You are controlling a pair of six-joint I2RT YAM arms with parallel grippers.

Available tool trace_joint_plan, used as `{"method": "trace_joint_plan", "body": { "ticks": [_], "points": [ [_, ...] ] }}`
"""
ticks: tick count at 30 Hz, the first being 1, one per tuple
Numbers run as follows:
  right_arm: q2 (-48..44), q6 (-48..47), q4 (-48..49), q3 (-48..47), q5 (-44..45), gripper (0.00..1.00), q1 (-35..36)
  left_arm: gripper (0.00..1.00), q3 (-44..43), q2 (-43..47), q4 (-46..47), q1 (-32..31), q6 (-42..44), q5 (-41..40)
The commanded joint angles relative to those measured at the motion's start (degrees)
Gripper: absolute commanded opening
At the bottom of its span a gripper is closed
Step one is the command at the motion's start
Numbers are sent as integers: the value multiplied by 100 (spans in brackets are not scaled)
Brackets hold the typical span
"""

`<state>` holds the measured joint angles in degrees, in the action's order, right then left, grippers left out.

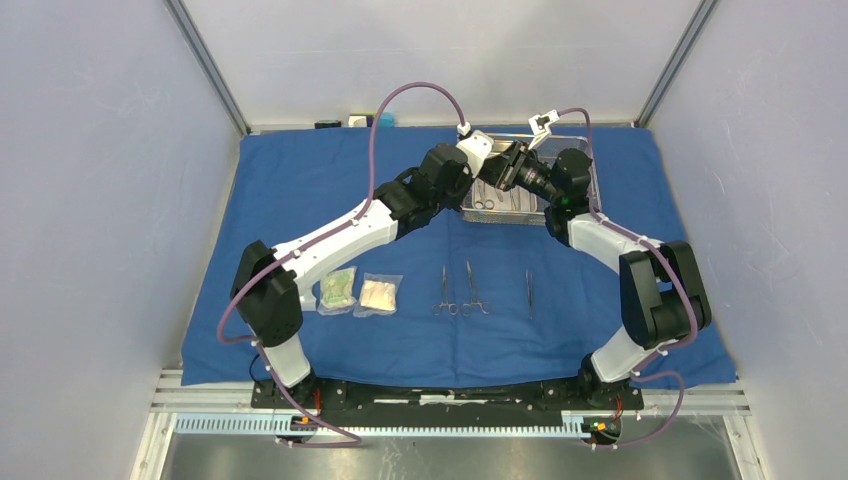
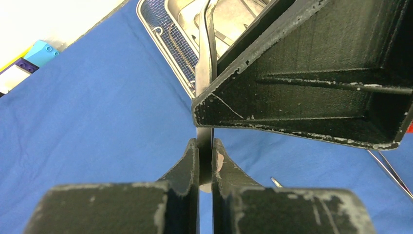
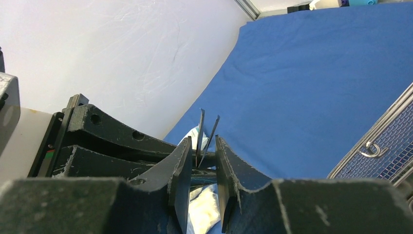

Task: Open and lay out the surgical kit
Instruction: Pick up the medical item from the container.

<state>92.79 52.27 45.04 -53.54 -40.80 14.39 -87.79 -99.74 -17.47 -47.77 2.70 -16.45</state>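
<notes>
the left pincer point(image 2: 205, 146) is closed tight on the tweezers point(image 2: 204, 68), pinching the flat shank between its two pads, with the shank running straight up out of the grip. the right pincer point(image 3: 203, 141) faces it from the other side. its jaws stand narrowly apart around the two thin prongs of the same tweezers, a sliver of gap showing on each side, so a firm grip by this one cannot be told. the two pincers meet in the air above the near left part of the steel mesh tray point(image 2: 170, 41).

the tray sits at the far right of centre on the blue cloth point(image 1: 300, 180), which lies spread flat. its inner pan point(image 2: 234, 19) is in place. nearer the arm bases, a row lies on the cloth: a greenish packet point(image 1: 338, 290) and a pale packet point(image 1: 380, 294) just beside each other on the left, then two ring-handled instruments point(image 1: 444, 292) point(image 1: 474, 292) side by side, then a slim straight instrument point(image 1: 528, 292) a little apart on the right.
</notes>
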Motion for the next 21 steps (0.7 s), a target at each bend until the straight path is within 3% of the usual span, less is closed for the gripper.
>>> {"method": "trace_joint_plan", "body": {
  "ticks": [1, 8, 16, 19, 21],
  "points": [
    [17, -91, 70, -204, 120, 30, 36, 2, -204, 7, 157, -39, 225, -43],
    [40, -94, 49, -261, 151, 28, 33, 2, -173, -1, 174, -53, 232, -64],
    [39, -276, -235, -315, 278, 18, 37, 2, -136, -2, 175, -75, 187, 13],
    [25, -348, -340, -344, 291, 16, 29, 8, -133, -6, 173, -80, 183, 34],
    [4, -567, -636, -444, 331, 15, 21, 18, -134, 9, 173, -79, 193, 62]
  ]
}}
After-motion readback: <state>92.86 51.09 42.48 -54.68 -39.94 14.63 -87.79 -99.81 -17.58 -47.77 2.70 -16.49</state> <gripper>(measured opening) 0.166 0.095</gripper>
